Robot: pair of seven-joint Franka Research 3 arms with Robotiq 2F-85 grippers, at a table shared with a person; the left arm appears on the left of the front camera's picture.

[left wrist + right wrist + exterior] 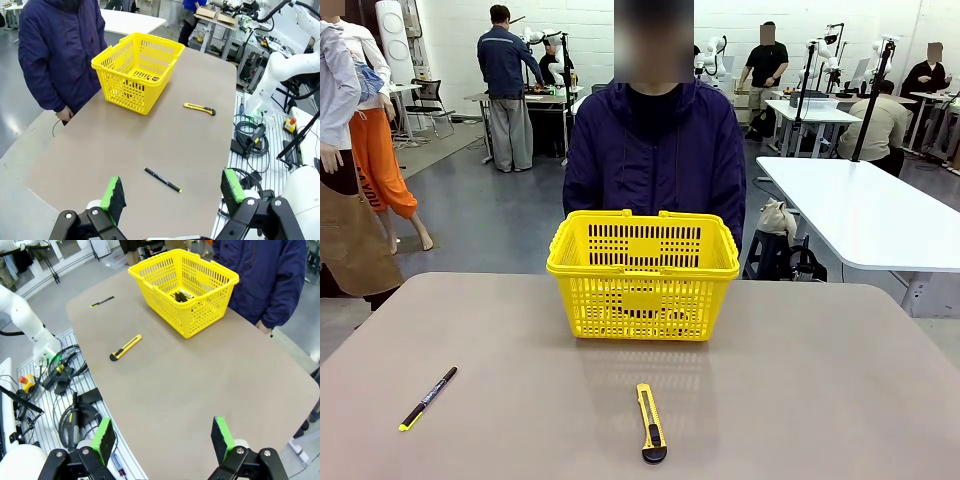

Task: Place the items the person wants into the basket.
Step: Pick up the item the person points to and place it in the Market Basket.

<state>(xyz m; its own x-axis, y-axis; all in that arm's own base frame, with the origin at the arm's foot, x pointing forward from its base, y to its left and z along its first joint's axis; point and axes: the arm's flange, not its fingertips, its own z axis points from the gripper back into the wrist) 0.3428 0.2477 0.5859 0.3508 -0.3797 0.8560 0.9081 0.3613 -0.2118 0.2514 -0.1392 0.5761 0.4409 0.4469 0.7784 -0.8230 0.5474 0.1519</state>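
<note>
The yellow basket (643, 273) stands at the table's far middle, in front of the person (655, 150) in the navy jacket. Dark items (180, 295) lie on its floor, seen from the right wrist; through the mesh I cannot tell them apart. From the left wrist the basket (138, 70) shows a small round dark item (154, 78) inside. My left gripper (172, 194) hangs open high over the table's left end. My right gripper (162, 436) hangs open over the right end. Both hold nothing.
A yellow utility knife (650, 423) with a black end lies near the front middle. A slim black pen with a yellow tip (428, 398) lies at the front left. The person's hand (64, 114) rests at the far table edge. A white table (865, 210) stands behind on the right.
</note>
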